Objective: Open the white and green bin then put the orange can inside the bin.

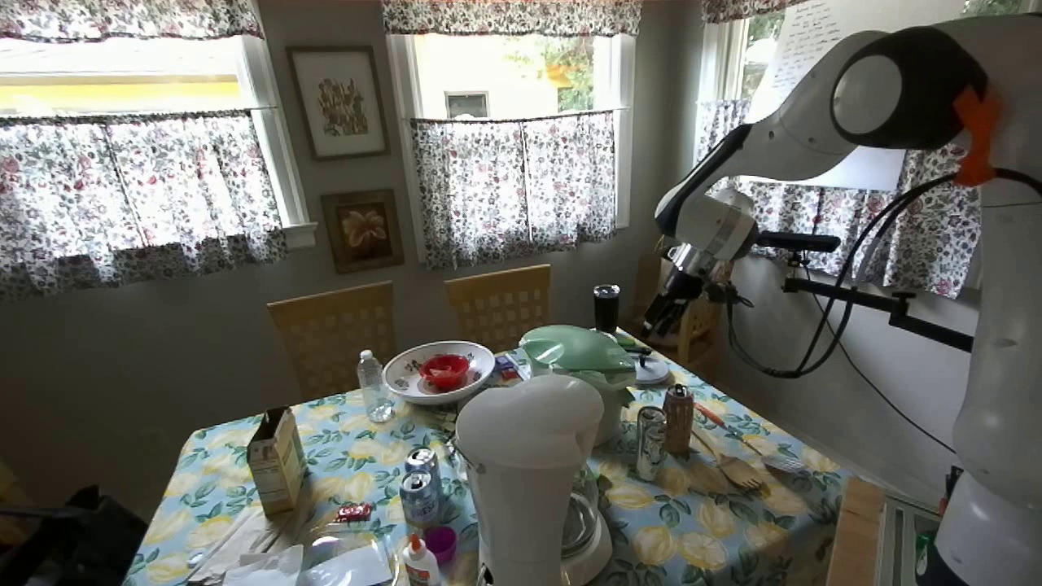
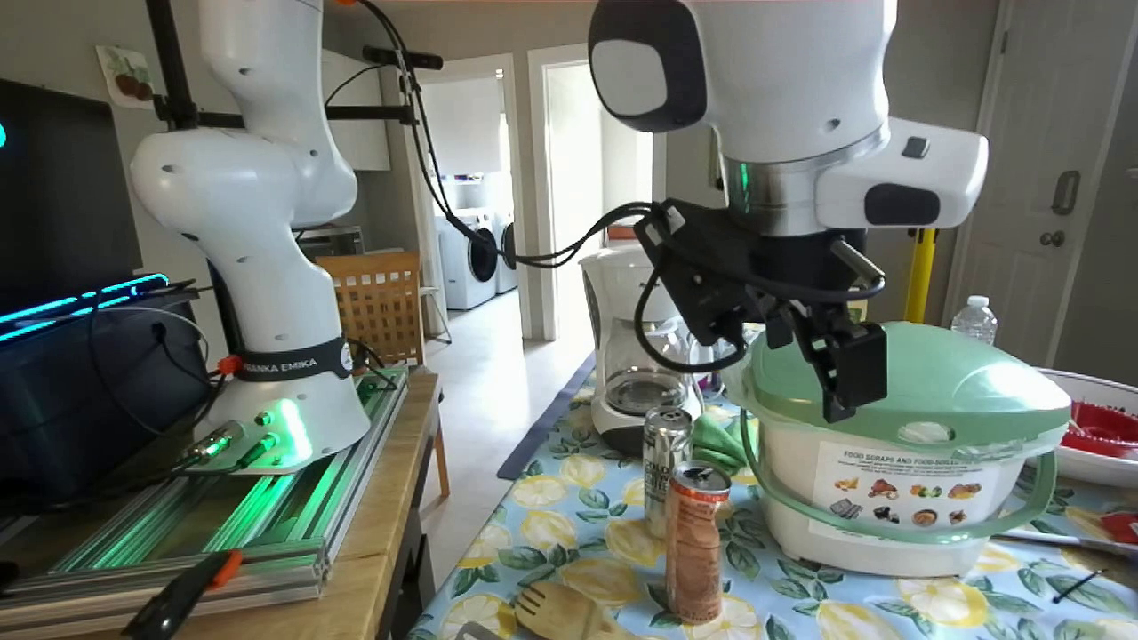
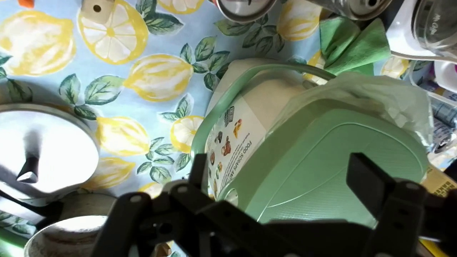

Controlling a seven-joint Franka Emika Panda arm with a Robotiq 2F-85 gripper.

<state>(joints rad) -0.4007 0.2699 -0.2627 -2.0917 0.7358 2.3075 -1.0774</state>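
The white and green bin shows in both exterior views, with its mint-green lid [image 1: 574, 348] [image 2: 942, 378] lying down over a clear liner bag and its white body [image 2: 800, 507] bearing a food-scraps label. The lid [image 3: 342, 157] fills much of the wrist view. The orange can [image 1: 678, 423] [image 2: 694, 551] stands upright on the table beside the bin; only its top shows at the upper edge of the wrist view [image 3: 246, 8]. My gripper [image 3: 280, 173] is open and empty. It hangs at the label side of the bin [image 1: 658, 316] [image 2: 840, 378], apparently not touching the lid.
A silver can [image 1: 650, 443] [image 2: 658, 467] stands beside the orange can. A white coffee maker [image 1: 521, 456] stands close to the bin. A pot lid [image 3: 46, 150] and a black tumbler [image 1: 606, 309] lie on the gripper's side. A wooden fork [image 1: 739, 472] and a wide bowl [image 1: 407, 389] are also there.
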